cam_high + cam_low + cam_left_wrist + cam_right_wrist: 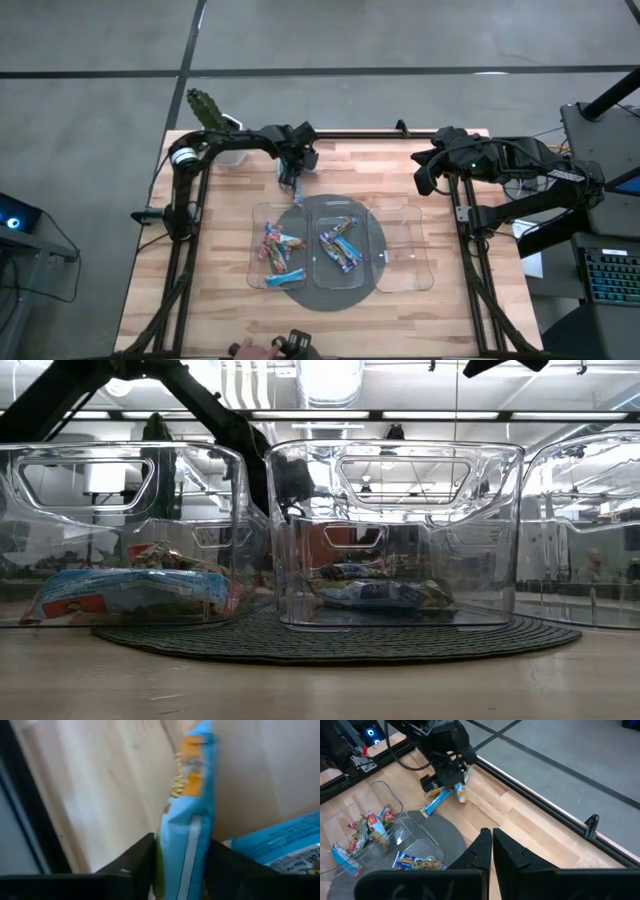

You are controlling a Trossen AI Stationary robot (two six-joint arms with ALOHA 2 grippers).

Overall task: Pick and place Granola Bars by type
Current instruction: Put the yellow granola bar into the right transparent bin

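Jaws of the left gripper (456,779) are closing on a light blue bar (187,815) near the worktop's (230,300) far edge, left of its middle; the bar is still lying on the wood. A second blue bar (434,802) is lying flat beside it, at the rim of a round dark mat (300,296). Jaws of the right gripper (491,836) are pressed together, and that arm is waiting over the far right corner. Three clear trays are sitting side by side on the mat: the left tray (257,215) is holding red-pink and blue bars, the middle tray (338,203) mostly blue ones, the right tray (405,285) none. A potted plant (207,110) is standing at the far left corner. Grey floor is surrounding the pale wooden worktop, and behind it a room with ceiling lights is showing.
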